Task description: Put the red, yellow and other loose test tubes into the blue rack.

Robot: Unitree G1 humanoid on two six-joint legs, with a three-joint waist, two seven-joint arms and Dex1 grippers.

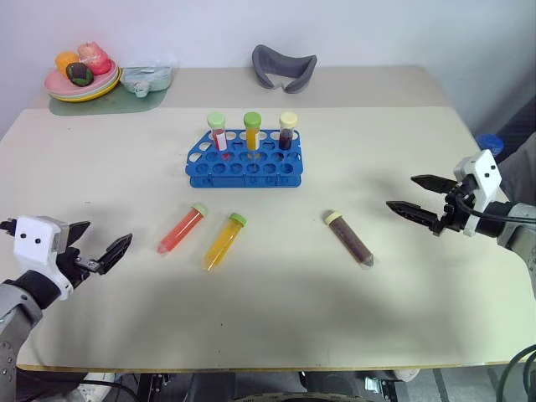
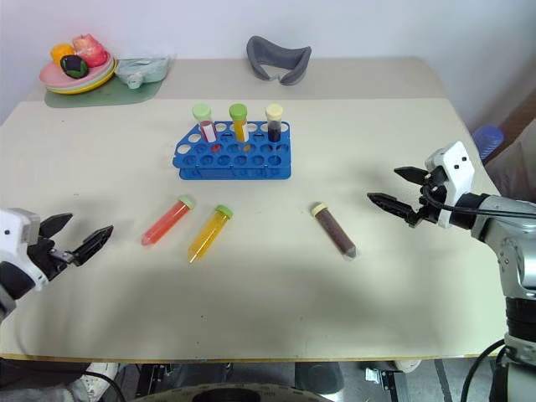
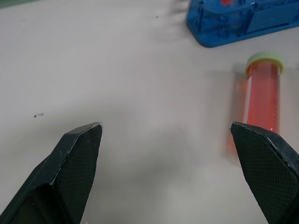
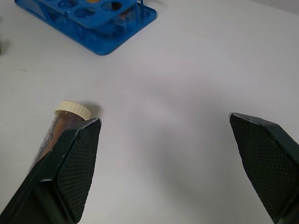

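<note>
Three loose test tubes lay flat on the cream table [image 1: 276, 318], in front of the blue rack [image 1: 243, 161] and well apart from it, presumably set out as the work still to be done: a red tube [image 1: 181, 229] with a green cap, a yellow tube [image 1: 223, 242] just beside it, also green-capped, and a dark brown tube [image 1: 349, 239] with a cream cap off toward the robot's right. The rack already held three upright tubes in its back row, so its front holes looked free for the rest. The left gripper [image 1: 99, 247] hovered above the table near its left edge, its two black fingers spread wide and holding nothing; in the left wrist view the red tube sat partly behind one finger [image 3: 266, 161], which suggested it was lined up as that arm's target. The right gripper [image 1: 414, 196] hung near the right side, equally wide open and empty, with the brown tube partly hidden behind one finger [image 4: 70, 163] in its wrist view. At the table's far edge stood a plate of toy food [image 1: 81, 74] and a grey curved object [image 1: 284, 67] I could not identify. The rack's contents were cut off in both wrist views, and the liquid levels in the upright tubes were hard to judge.
</note>
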